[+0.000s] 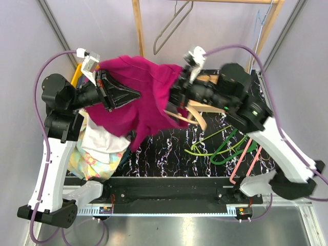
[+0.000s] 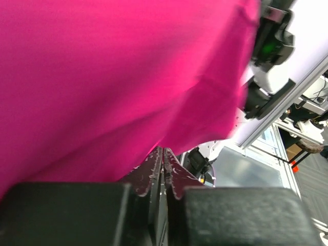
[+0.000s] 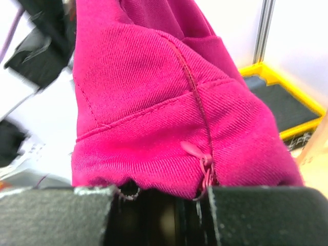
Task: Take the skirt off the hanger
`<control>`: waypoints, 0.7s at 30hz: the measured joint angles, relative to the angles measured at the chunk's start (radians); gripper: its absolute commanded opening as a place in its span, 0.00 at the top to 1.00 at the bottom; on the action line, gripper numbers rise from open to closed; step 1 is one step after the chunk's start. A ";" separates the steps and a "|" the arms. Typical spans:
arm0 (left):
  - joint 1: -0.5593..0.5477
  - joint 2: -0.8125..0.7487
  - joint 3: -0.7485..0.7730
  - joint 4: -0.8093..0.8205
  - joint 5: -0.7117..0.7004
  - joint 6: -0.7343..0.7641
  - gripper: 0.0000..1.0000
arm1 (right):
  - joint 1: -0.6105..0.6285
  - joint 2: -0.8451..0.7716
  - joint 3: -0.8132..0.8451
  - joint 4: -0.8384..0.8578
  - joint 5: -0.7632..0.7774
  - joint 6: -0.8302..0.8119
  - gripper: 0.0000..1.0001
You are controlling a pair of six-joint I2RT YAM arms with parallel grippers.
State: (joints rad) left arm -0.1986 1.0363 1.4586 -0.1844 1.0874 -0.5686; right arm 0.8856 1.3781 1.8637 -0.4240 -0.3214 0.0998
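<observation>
Top external view: skirt [image 1: 148, 97] suspended above table [image 1: 164, 149]; left gripper [image 1: 136, 95] is empty and right gripper [image 1: 175, 92] has jaws clamped on its fabric.

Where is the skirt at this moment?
Top view, left of centre: the magenta skirt hangs above the table, its waistband gripped by the right end effector.

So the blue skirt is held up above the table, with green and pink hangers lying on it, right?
Not blue: the top external view shows the skirt is magenta. It is held up above the table, with green hangers and a pink hanger lying on it.
</observation>
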 measured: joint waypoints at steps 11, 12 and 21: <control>0.014 -0.006 0.043 -0.046 0.004 0.037 0.21 | 0.000 -0.446 -0.542 -0.106 -0.063 0.241 1.00; 0.014 -0.004 0.044 -0.045 0.002 0.035 0.17 | 0.000 -0.448 -0.564 -0.120 -0.066 0.257 1.00; 0.018 -0.006 0.024 -0.039 0.042 0.023 0.01 | 0.000 -0.299 -0.459 -0.163 -0.069 0.261 1.00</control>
State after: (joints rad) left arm -0.1810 1.0298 1.4830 -0.2237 1.1297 -0.5453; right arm 0.8856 1.0794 1.4048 -0.5873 -0.3901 0.3607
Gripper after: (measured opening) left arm 0.985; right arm 0.197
